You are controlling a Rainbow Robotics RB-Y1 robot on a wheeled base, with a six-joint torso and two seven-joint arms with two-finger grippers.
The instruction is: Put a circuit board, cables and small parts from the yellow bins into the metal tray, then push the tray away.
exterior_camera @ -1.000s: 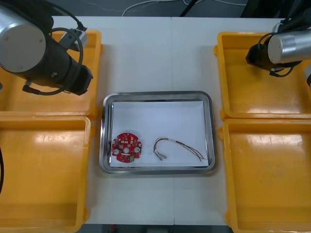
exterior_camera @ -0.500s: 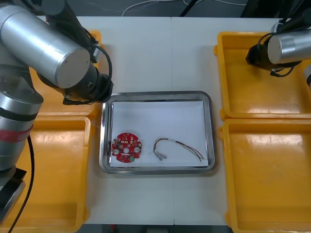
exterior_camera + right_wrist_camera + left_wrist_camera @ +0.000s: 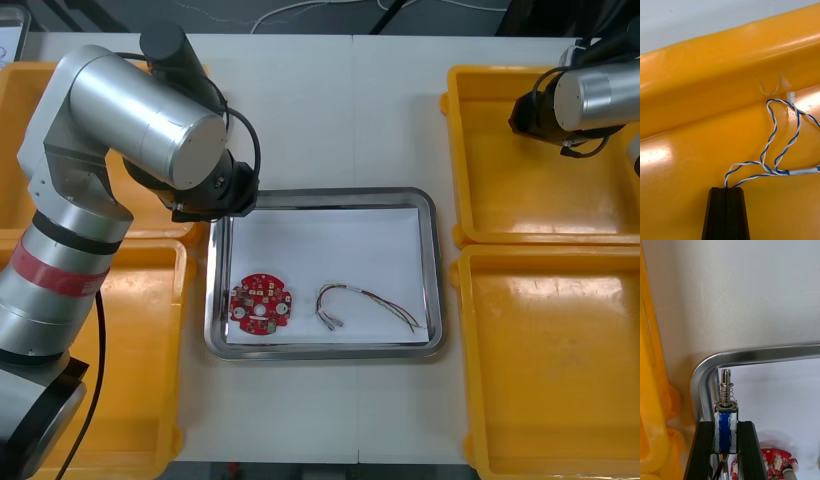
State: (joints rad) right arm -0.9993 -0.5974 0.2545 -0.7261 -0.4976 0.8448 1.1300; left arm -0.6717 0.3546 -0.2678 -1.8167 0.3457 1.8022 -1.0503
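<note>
My left gripper [image 3: 726, 429] is shut on a small metal part [image 3: 726, 416], a blue body with a spring and pin standing up past the fingertips. It hovers over the far left corner of the metal tray [image 3: 752, 357]. In the front view the left wrist [image 3: 215, 190] covers that corner of the tray [image 3: 325, 196]. A round red circuit board [image 3: 262, 305] and a thin red and yellow cable [image 3: 365, 303] lie on the tray's white inside. My right gripper [image 3: 726, 191] is down in the far right yellow bin [image 3: 520, 205], shut on a twisted blue and white cable [image 3: 771, 150].
The near left bin [image 3: 90, 350] and near right bin [image 3: 560, 370] flank the tray. The far left bin [image 3: 20, 150] lies behind my left arm. The right arm's wrist [image 3: 560, 105] hangs over the far right bin. Bare table lies beyond the tray.
My left arm has swung from the far left bin across to the tray's far left corner. The right arm has stayed over the far right bin and its gripper has shut.
</note>
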